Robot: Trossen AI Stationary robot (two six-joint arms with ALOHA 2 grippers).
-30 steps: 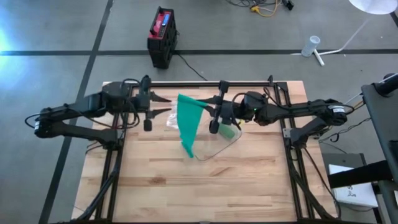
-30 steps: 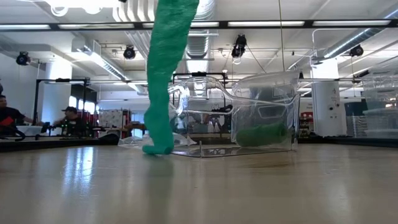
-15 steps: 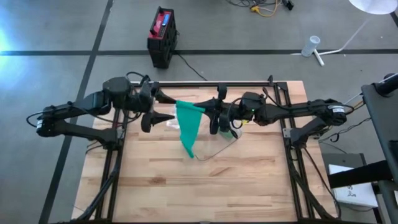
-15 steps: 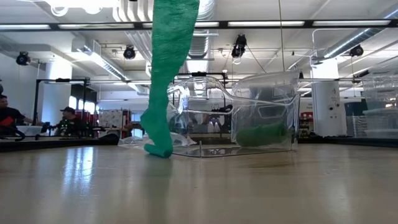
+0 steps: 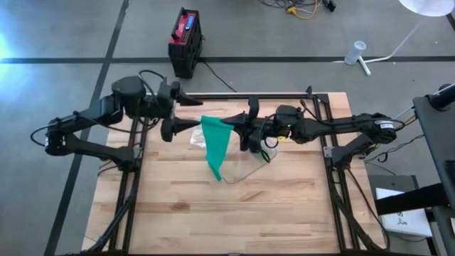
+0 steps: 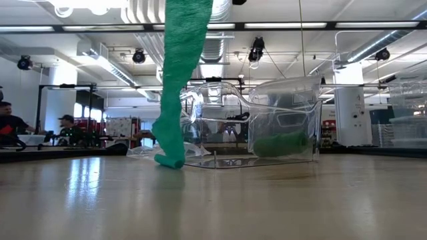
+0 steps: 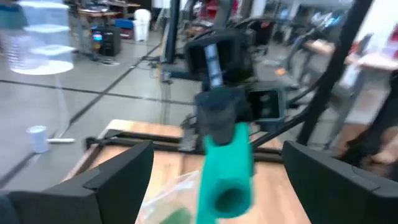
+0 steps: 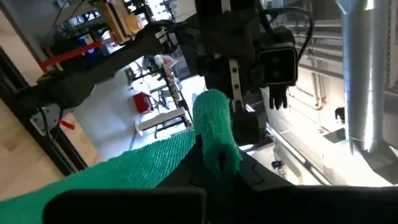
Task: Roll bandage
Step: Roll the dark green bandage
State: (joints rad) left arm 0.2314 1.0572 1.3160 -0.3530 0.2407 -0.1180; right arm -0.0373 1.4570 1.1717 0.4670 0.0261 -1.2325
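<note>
My right gripper (image 5: 240, 132) clamps the green bandage (image 5: 213, 146), its tail trailing to the surface (image 5: 284, 206) beside the clear container (image 6: 267, 133). My left gripper (image 5: 186, 114), beyond the bandage, has just sprung wide, releasing it; regrasp likely next.

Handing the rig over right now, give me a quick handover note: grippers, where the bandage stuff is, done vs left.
Right gripper: shut on the rolled end of the green bandage, held up over mid-table.
Left gripper: open, empty, facing the roll end from close by.
Bandage tail hangs down; its end rests on the table beside the clear plastic packaging, which has another green roll inside.
Done: roll started.
Left: wind in the hanging tail.
</note>
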